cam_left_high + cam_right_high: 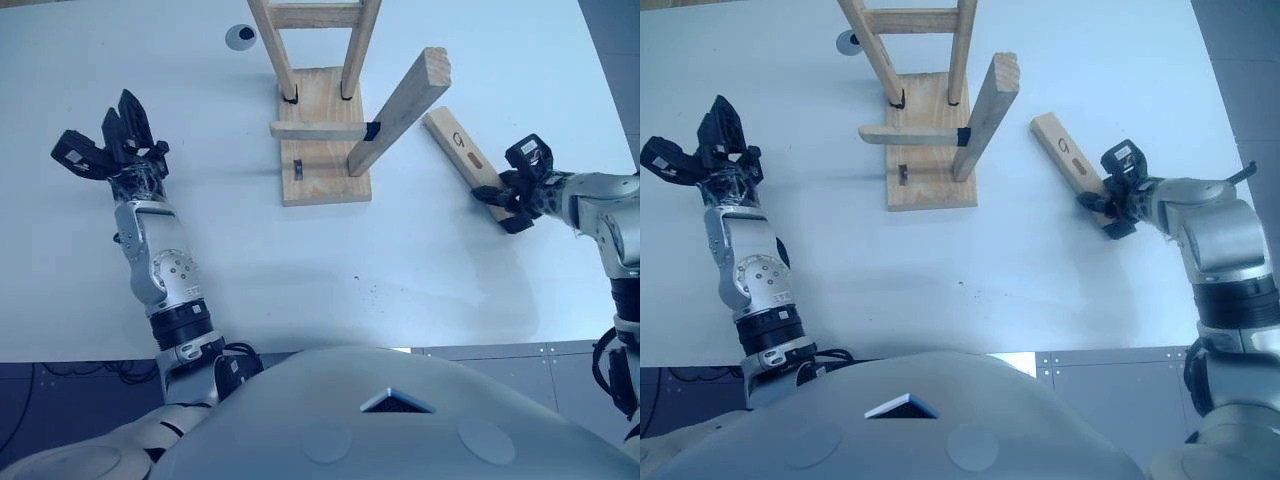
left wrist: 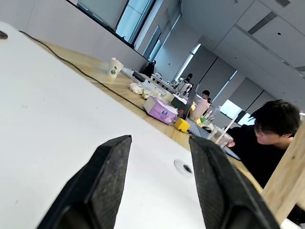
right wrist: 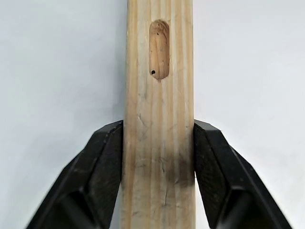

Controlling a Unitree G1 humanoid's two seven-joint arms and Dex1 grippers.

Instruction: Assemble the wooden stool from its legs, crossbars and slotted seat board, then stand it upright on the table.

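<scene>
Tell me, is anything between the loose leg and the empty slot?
Yes: the tilted leg stands on the seat between the loose leg, held by the right end effector, and the empty slot.

Right pincer (image 3: 159, 176) clamped on slotted wooden leg (image 3: 159, 119), white table (image 3: 57, 71) beneath.

Right pincer (image 1: 503, 192) hides 1 end of loose leg (image 1: 452, 135).

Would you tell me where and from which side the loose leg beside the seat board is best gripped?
Grip the loose leg near its end closest to the robot, coming from above, with the fingers across its two long sides. It lies flat with the slot facing up farther along, so the slotted end is left free. The right gripper holds it this way.
</scene>
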